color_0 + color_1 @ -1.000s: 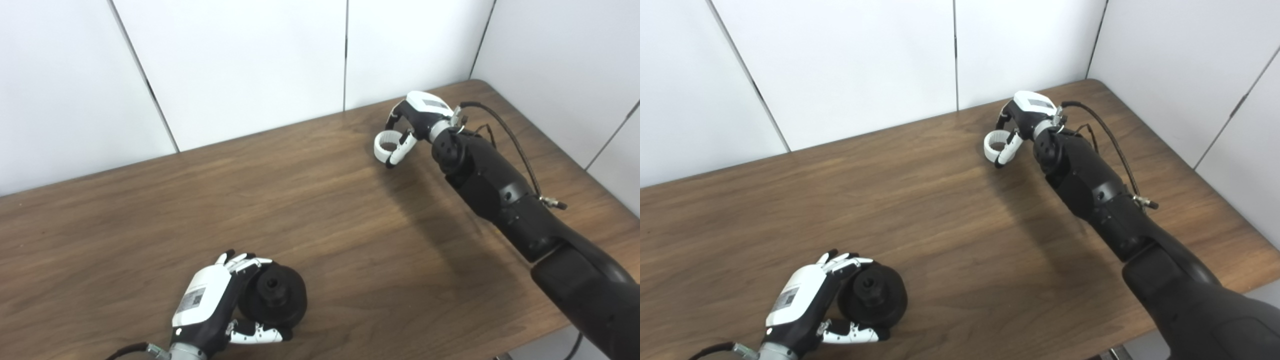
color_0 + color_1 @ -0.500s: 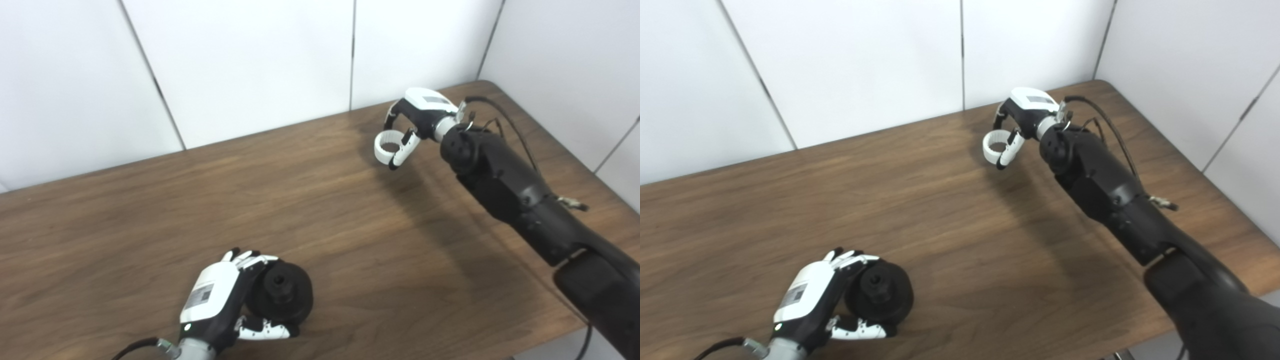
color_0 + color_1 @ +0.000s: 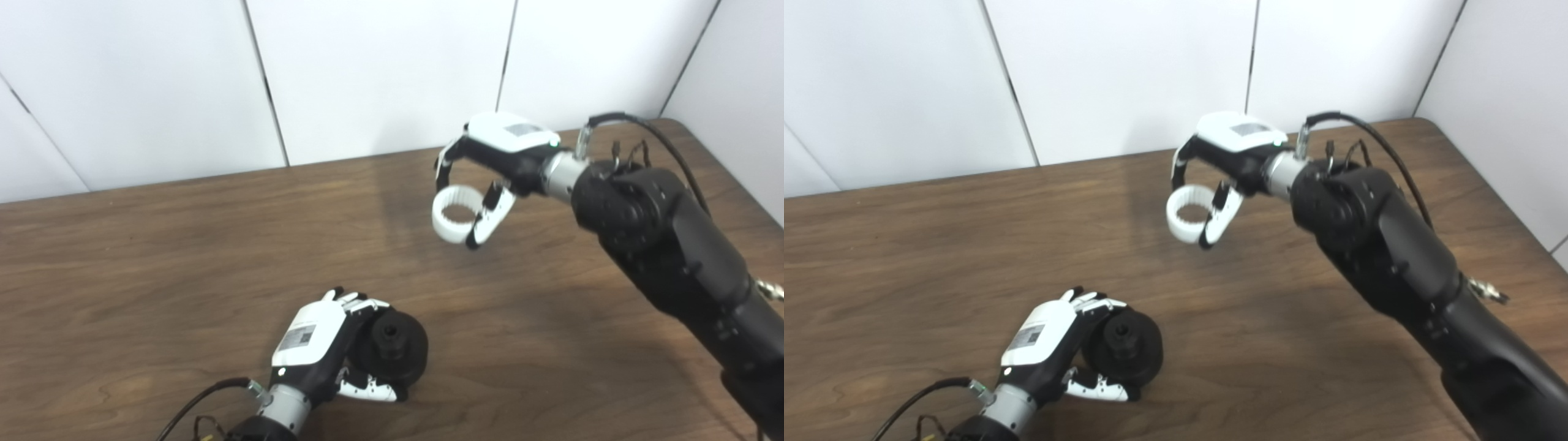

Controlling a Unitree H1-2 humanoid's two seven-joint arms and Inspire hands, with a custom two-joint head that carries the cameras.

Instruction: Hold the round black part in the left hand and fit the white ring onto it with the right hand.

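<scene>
Surface: brown wood, carrying the work.
Right robot hand: raised above the surface, pinching the white ring.
Left robot hand: low, near edge, closed round the round black part, hub facing up.
Handling: ring looks light, stiff, ribbed; best held by its outer rim. Black part looks heavier, rigid.
Change: the view has shifted; ring sits lower and nearer the black part, though well apart.
</scene>
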